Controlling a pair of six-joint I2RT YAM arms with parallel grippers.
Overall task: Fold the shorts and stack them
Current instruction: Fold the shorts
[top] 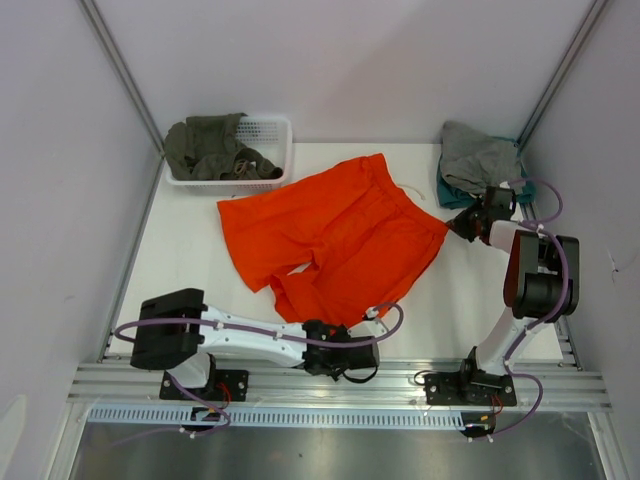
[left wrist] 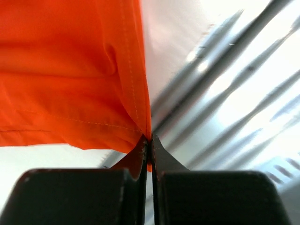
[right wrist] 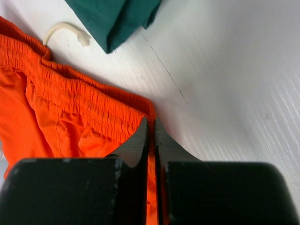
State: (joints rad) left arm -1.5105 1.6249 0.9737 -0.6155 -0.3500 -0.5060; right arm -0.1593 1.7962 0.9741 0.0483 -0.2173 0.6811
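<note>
Claws pinched shut at both ends of one side: our left claw [left wrist: 149, 139] holds the hem corner of the near leg of the orange shorts [top: 330, 235], and our right claw [right wrist: 151, 123] is clamped on the corner of the gathered waistband [right wrist: 79, 101]. We see the shorts spread flat at the middle of the white worktop [top: 190, 260], with the white basket [top: 272, 128] of olive clothing at 11 o'clock and a grey-and-teal pile [top: 478, 158] at 1 o'clock. Their long axis runs on a diagonal, the waistband pointing to about 2 o'clock and the leg hems to about 8 o'clock, with the white drawstring [top: 411, 191] trailing off the waist. We judge the step in hand to be pulling the shorts straight and nearer, not yet folding. To do it well we would lift both corners together, keep the held edge taut, and pull it toward about 4 or 5 o'clock, with the shorts still unfolded.
</note>
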